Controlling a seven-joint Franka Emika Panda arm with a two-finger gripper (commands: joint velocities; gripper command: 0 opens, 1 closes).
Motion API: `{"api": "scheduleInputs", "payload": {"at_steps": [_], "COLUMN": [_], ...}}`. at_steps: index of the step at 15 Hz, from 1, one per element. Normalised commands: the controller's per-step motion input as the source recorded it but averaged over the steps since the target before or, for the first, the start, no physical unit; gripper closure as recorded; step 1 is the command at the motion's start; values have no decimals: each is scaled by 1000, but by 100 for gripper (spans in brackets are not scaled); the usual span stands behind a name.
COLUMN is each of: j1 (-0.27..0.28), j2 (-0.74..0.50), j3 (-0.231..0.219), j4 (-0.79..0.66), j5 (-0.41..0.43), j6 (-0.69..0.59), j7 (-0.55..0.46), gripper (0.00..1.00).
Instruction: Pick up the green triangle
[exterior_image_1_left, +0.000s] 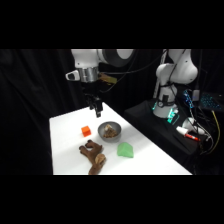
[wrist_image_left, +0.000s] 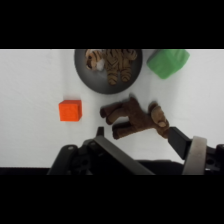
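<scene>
Four objects share the white table: the green triangle lies untouched just beside the grey bowl, opposite the orange cube, while the gripper hovers above, fingers spread and empty, apparently surveying before descending.

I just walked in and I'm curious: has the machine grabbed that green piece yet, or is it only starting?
Only starting, it seems. The green triangle lies untouched on the white table, beside the grey bowl. The gripper hangs above the table, behind the bowl, with nothing in it; its fingers look spread in the wrist view. Left to do: move over the triangle, descend, close and lift.
</scene>
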Motion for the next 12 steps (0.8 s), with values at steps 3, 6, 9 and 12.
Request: {"api": "scheduleInputs", "payload": {"at_steps": [3,6,9,12], "j1": [-17,12,42,83], "j2": [-10,-51,-56,-125], "j3": [28,43,73,89], "j4": [4,-66,-165,-295], "j5": [-23,-24,34,65], "j6": [-6,118,236,304], "j7": [19,78,49,55], "gripper": [0,0,0,0]}}
